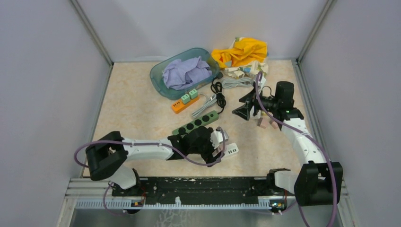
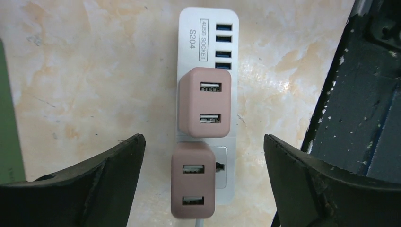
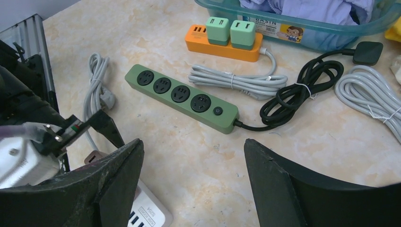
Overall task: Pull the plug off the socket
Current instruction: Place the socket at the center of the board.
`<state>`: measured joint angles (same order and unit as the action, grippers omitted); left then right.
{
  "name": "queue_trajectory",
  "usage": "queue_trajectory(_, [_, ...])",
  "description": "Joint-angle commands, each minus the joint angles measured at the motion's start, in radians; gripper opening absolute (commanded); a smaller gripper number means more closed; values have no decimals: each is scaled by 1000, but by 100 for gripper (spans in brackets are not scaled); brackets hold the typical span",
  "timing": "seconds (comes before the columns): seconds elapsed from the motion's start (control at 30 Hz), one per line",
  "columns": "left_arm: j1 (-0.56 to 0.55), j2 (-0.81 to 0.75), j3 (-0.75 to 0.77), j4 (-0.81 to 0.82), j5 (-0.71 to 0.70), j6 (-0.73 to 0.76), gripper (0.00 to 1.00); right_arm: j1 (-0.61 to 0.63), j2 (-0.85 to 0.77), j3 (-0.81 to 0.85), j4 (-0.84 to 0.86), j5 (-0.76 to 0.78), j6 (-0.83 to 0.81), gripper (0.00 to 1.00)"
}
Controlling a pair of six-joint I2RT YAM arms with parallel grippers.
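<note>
White socket strip (image 2: 208, 16) near front edge, middle. Pink plug (image 2: 203, 101) and second pink plug (image 2: 193, 179) stuck in it. Left gripper (image 2: 203, 138) wide open, both plugs between fingers, not touching. Farther back, right side: right gripper (image 3: 193, 144) open, empty, near green strip (image 3: 182, 97).

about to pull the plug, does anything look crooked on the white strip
The lower pink adapter sits offset sideways from the upper pink adapter, overhanging one edge of the white strip, looking askew. No damage shows.

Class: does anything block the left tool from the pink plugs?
Nothing visible does. The left tool is open above the upper pink plug and lower pink plug on the white socket strip.
</note>
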<state>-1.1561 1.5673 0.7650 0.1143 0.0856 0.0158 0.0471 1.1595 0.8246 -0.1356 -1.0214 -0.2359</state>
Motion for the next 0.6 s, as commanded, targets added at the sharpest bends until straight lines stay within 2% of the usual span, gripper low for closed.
queue_trajectory(0.0, [-9, -95, -31, 51, -13, 5, 100, -11, -18, 44, 22, -18, -24, 78])
queue_trajectory(0.27, [-11, -278, -104, 77, -4, 9, 100, -16, -22, 44, 19, -22, -30, 78])
queue_trajectory(0.57, [-11, -478, -200, 180, -13, 11, 100, -16, -30, 35, 25, -63, -49, 79])
